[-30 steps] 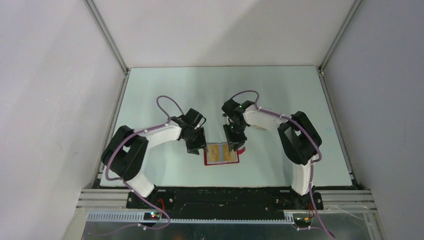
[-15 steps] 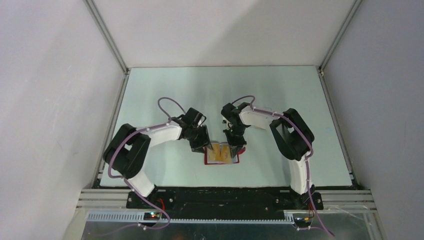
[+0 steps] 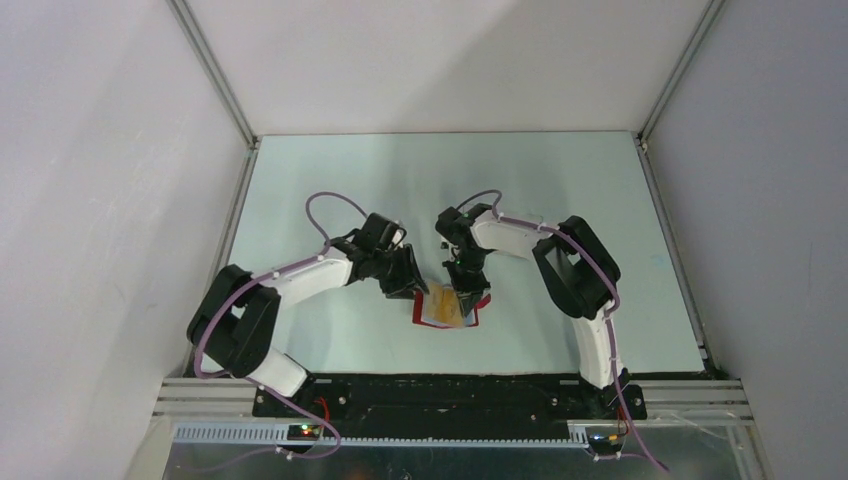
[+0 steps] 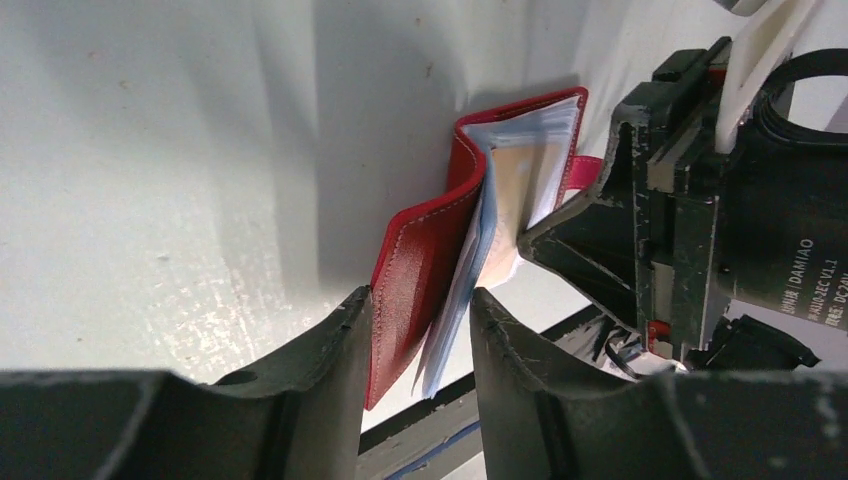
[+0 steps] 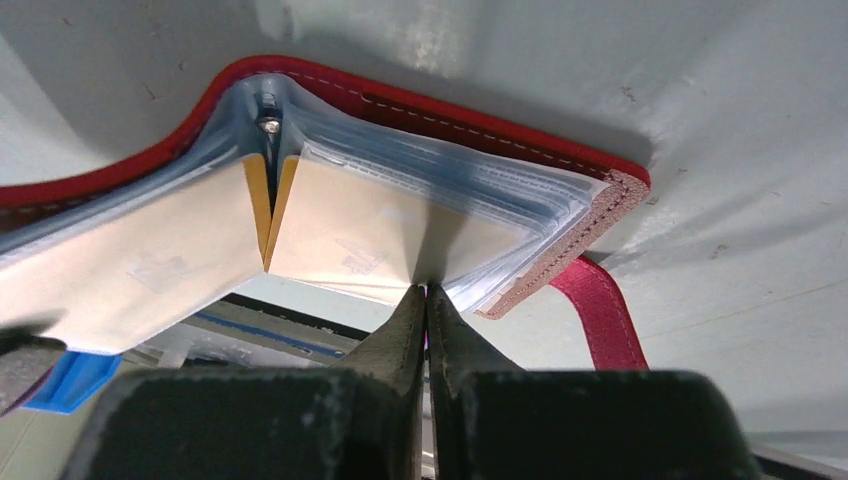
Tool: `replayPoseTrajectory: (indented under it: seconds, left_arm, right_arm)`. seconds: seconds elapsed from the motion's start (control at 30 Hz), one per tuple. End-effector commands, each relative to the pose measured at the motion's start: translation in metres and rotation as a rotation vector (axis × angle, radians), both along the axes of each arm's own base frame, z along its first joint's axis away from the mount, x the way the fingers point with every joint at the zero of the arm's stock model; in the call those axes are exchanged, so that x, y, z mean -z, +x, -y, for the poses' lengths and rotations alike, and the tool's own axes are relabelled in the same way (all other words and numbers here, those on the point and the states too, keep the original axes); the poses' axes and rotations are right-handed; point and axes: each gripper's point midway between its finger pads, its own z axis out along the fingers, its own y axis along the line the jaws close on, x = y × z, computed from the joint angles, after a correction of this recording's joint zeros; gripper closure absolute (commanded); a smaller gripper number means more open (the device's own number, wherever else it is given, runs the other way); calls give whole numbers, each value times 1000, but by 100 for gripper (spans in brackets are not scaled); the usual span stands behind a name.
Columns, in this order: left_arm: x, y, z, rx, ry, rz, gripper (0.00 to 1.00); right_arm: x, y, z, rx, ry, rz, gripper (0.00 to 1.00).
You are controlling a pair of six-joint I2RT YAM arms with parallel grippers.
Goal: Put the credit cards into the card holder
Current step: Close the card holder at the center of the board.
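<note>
The pale table (image 3: pixel 340 190) sits inside white walls. Near its front middle lies the small red folding card holder (image 4: pixel 420 250), half open, thin tan credit cards (image 5: pixel 350 240) in its pockets. The left gripper (image 4: pixel 418 300), fingers partly apart, holds the left cover up. The right gripper (image 5: pixel 427 300), shut tight on nothing, presses the right side down. If that tip slips, the holder might flip shut or slide away.
</note>
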Motion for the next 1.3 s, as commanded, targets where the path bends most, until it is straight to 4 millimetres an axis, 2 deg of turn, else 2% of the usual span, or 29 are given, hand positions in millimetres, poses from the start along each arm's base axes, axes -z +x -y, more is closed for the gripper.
replayPoseTrajectory:
  seconds: [0.0, 0.17, 0.37, 0.57, 0.73, 0.77, 1.03, 1.17, 1.27]
  left_arm:
    - [-20, 1, 17, 29, -103, 18, 57]
    - [-22, 4, 31, 69, -122, 6, 57]
    - [-37, 8, 55, 100, -165, 15, 55]
    - [-50, 5, 79, 133, -227, 6, 49]
    - [-48, 1, 106, 161, -299, -26, 50]
    - [-54, 3, 115, 175, -347, -3, 51]
    - [-33, 2, 137, 161, -358, -34, 51]
    - [-16, 3, 136, 135, -317, -46, 50]
    - [-6, 6, 137, 120, -299, -39, 50]
  right_arm:
    - [8, 33, 1, -32, -60, 143, 95]
    - [-8, 48, 4, -5, -52, 203, 90]
    - [-22, 57, 10, 48, -1, 227, 78]
    - [-30, 60, 28, 98, 19, 220, 71]
    - [-45, 63, 44, 127, 21, 238, 66]
    - [-46, 64, 49, 131, 15, 239, 66]
    - [-68, 63, 83, 165, -27, 291, 60]
    - [-70, 60, 93, 170, -33, 294, 55]
    - [-65, 53, 98, 181, -15, 266, 53]
